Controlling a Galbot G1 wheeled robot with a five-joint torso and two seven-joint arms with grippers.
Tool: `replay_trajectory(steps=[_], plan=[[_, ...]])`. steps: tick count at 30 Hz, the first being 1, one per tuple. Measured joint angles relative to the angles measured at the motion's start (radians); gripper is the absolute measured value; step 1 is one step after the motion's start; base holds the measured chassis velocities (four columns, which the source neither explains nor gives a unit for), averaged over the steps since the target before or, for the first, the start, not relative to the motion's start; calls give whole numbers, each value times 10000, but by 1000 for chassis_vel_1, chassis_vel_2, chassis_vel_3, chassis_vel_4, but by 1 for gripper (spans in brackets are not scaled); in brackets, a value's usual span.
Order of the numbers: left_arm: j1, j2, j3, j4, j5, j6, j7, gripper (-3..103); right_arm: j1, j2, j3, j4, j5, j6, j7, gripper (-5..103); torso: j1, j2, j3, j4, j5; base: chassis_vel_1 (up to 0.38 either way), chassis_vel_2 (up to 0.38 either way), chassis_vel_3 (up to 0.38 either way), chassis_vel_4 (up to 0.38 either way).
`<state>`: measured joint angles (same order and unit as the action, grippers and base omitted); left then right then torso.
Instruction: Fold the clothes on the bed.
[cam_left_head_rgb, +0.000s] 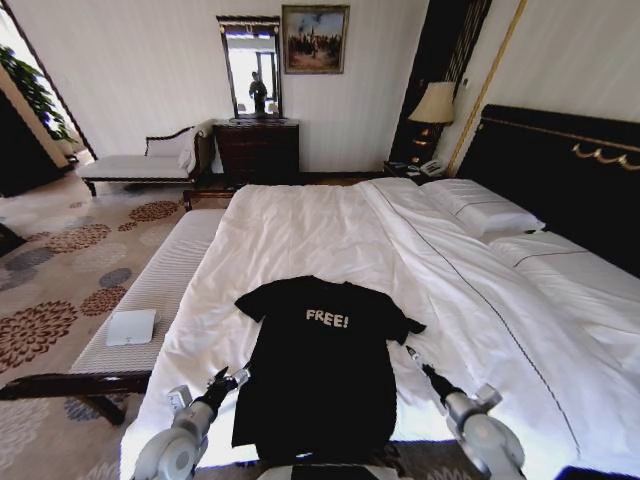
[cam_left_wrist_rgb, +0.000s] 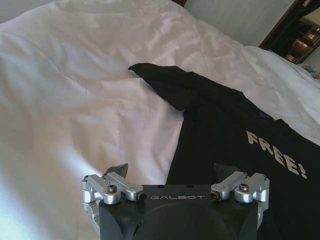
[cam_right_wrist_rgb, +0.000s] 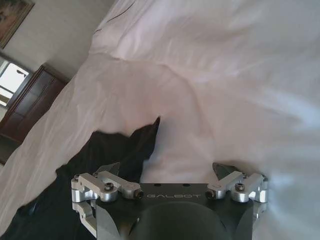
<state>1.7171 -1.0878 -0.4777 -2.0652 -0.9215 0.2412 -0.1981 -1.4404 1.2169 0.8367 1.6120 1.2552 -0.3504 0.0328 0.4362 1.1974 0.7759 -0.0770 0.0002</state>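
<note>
One black short-sleeved soft-fabric T-shirt (cam_left_head_rgb: 318, 370) with white "FREE!" lettering lies flat, chest up, at the foot of one large white-duveted bed (cam_left_head_rgb: 330, 235). Two grippers flank it: left gripper (cam_left_head_rgb: 228, 378) at its left edge, right gripper (cam_left_head_rgb: 413, 356) beside its right sleeve, both spread wide, holding nothing.

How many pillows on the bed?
2, both by the headboard on the bed: far pillow, near pillow. More may be hidden.

I'm working in a hotel-style bedroom: a big white bed (cam_left_head_rgb: 330, 230) with black headboard (cam_left_head_rgb: 560, 170), bedside lamp (cam_left_head_rgb: 434, 104), dresser (cam_left_head_rgb: 257, 150) with mirror (cam_left_head_rgb: 250, 66), patterned carpet (cam_left_head_rgb: 60, 270).
</note>
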Motion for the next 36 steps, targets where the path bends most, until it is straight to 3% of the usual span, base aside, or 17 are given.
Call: replay_trajectory(steps=[5, 11, 23, 25, 27, 33, 36], plan=[[149, -195, -11, -143, 219, -7, -52, 99, 1048, -339, 83, -1220, 252, -90, -88, 100, -1, 0, -1, -1, -2, 0, 0, 0, 0], [193, -370, 64, -279, 416, -7, -172, 99, 2407, -194, 109, -2357, 356, -285, -190, 100, 0, 0, 0, 0, -2, 0, 0, 0, 0], [347, -475, -124, -426, 435, -6, -245, 99, 3018, 249, -462, -2712, 169, -430, -213, 100, -1, 0, -1, -2, -5, 0, 0, 0, 0], [223, -457, -215, -379, 397, -20, -277, 99, 3080, 355, -493, -2796, 111, -417, -151, 85, 0, 0, -1, -4, -5, 0, 0, 0, 0], [204, -457, -232, -377, 382, -23, -287, 99, 3086, 362, -496, -2802, 109, -412, -134, 85, 0, 0, -1, -4, -5, 0, 0, 0, 0], [135, -497, -257, -361, 389, -56, -324, 99, 3070, 341, -483, -2794, 118, -399, -84, 58, 0, 0, -1, -1, -1, 0, 0, 0, 0], [73, -493, -266, -306, 437, -88, -340, 99, 3036, 351, -513, -2763, 92, -378, -74, 52, 0, -1, -1, -2, -2, 0, 0, 0, 0]])
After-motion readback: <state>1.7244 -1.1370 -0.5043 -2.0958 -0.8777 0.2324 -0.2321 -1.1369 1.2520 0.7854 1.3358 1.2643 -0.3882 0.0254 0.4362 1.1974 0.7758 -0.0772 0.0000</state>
